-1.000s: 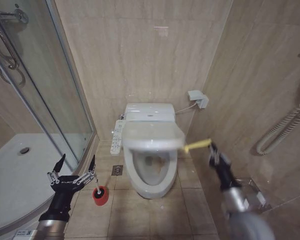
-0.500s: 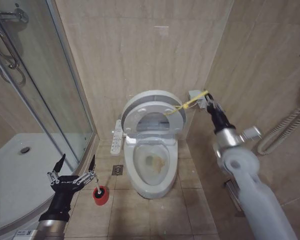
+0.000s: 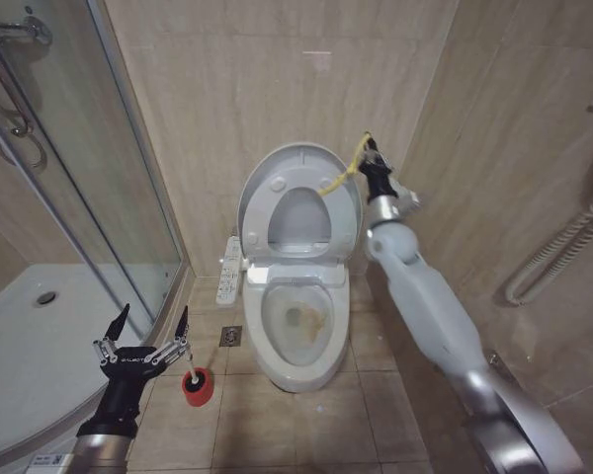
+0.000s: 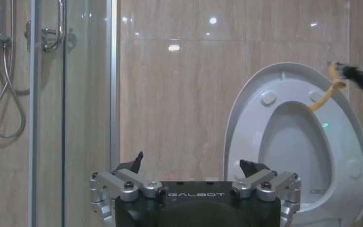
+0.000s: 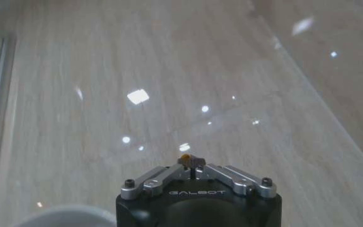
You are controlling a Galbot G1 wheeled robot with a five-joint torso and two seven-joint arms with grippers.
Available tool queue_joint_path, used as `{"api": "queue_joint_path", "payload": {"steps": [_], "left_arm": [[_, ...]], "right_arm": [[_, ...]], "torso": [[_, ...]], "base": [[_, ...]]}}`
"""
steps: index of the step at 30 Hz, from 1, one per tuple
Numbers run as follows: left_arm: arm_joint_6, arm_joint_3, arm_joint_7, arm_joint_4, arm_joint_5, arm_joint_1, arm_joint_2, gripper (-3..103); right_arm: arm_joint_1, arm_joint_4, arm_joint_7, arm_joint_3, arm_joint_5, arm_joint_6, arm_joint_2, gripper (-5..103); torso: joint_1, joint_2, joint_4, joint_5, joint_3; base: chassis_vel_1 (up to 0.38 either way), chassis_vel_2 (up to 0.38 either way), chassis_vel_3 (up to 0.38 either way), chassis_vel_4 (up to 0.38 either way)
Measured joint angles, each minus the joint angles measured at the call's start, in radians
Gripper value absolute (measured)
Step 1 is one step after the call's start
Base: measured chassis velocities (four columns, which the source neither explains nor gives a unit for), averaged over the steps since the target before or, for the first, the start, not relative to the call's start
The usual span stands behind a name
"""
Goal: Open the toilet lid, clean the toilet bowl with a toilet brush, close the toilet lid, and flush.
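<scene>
The toilet lid [image 3: 299, 149] stands upright against the back wall, with the seat ring [image 3: 267, 212] raised in front of it. My right gripper [image 3: 368, 148] is high beside the lid's upper rim, shut on the yellow strap [image 3: 338, 172]. The right wrist view shows a yellow tip pinched between the shut fingers of my right gripper [image 5: 191, 163]. The toilet bowl [image 3: 275, 341] lies open, with brownish stains inside. My left gripper [image 3: 148, 331] hangs open just above the toilet brush [image 3: 189, 363], which stands in its red cup [image 3: 198, 388]. In the left wrist view, the lid [image 4: 260, 123] rises beyond my open left gripper [image 4: 194, 166].
A glass shower door [image 3: 109, 197] and white shower tray [image 3: 40, 341] close off the left. A control panel [image 3: 230, 269] hangs at the toilet's side, above a floor drain [image 3: 232, 336]. A grey hose [image 3: 558, 259] hangs on the right wall. Tiled walls stand close behind and to the right.
My right gripper has pulled the yellow strap up and back. The lid and seat ring have swung from low over the bowl to upright. The left arm has not moved.
</scene>
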Motion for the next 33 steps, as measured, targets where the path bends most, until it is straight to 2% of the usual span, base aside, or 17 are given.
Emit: {"api": "queue_joint_path", "payload": {"steps": [4,5,7,9,12,13,15,20,28,33], "left_arm": [[0.000,0.000,0.000,0.000,0.000,0.000,0.000,100],[0.000,0.000,0.000,0.000,0.000,0.000,0.000,100],[0.000,0.000,0.000,0.000,0.000,0.000,0.000,100],[0.000,0.000,0.000,0.000,0.000,0.000,0.000,100],[0.000,0.000,0.000,0.000,0.000,0.000,0.000,100],[0.000,0.000,0.000,0.000,0.000,0.000,0.000,100],[0.000,0.000,0.000,0.000,0.000,0.000,0.000,100],[0.000,0.000,0.000,0.000,0.000,0.000,0.000,100],[0.000,0.000,0.000,0.000,0.000,0.000,0.000,100],[0.000,0.000,0.000,0.000,0.000,0.000,0.000,100]], "right_arm": [[0.117,-0.184,0.026,-0.054,-0.153,0.018,0.055,0],[0.117,-0.184,0.026,-0.054,-0.153,0.018,0.055,0],[0.173,-0.272,0.033,-0.071,-0.230,0.013,0.075,0],[0.192,-0.300,0.046,-0.075,-0.266,0.006,0.084,0],[0.226,-0.346,0.111,-0.082,-0.365,-0.045,0.103,0],[0.226,-0.346,0.111,-0.082,-0.365,-0.045,0.103,0],[0.228,-0.352,0.161,-0.083,-0.428,-0.098,0.101,0],[0.226,-0.389,0.183,-0.056,-0.523,-0.137,0.083,0],[0.229,-0.468,0.142,-0.028,-0.624,-0.120,0.089,0],[0.214,-0.450,0.136,-0.029,-0.618,-0.125,0.074,0]], "torso": [[0.000,0.000,0.0001,0.0001,0.000],[0.000,0.000,0.0001,0.0001,0.000],[0.000,0.000,0.0001,0.0000,0.000],[0.000,0.000,0.0000,0.0000,0.000],[0.000,0.000,0.0006,0.0000,0.000],[0.000,0.000,0.0006,0.0000,0.000],[0.000,0.000,0.0007,0.0001,0.000],[0.000,0.000,-0.0001,0.0003,0.000],[0.000,0.000,0.0006,0.0005,0.000],[0.000,0.000,0.0006,0.0003,0.000]], "base": [[0.000,0.000,0.000,0.000],[0.000,0.000,0.000,0.000],[0.000,0.000,0.000,0.000],[0.000,0.000,0.000,0.000],[0.000,0.000,0.000,0.000],[0.000,0.000,0.000,0.000],[0.000,0.000,0.000,0.000],[0.000,0.000,0.000,0.000],[0.000,0.000,0.000,0.000],[0.000,0.000,0.000,0.000]]}}
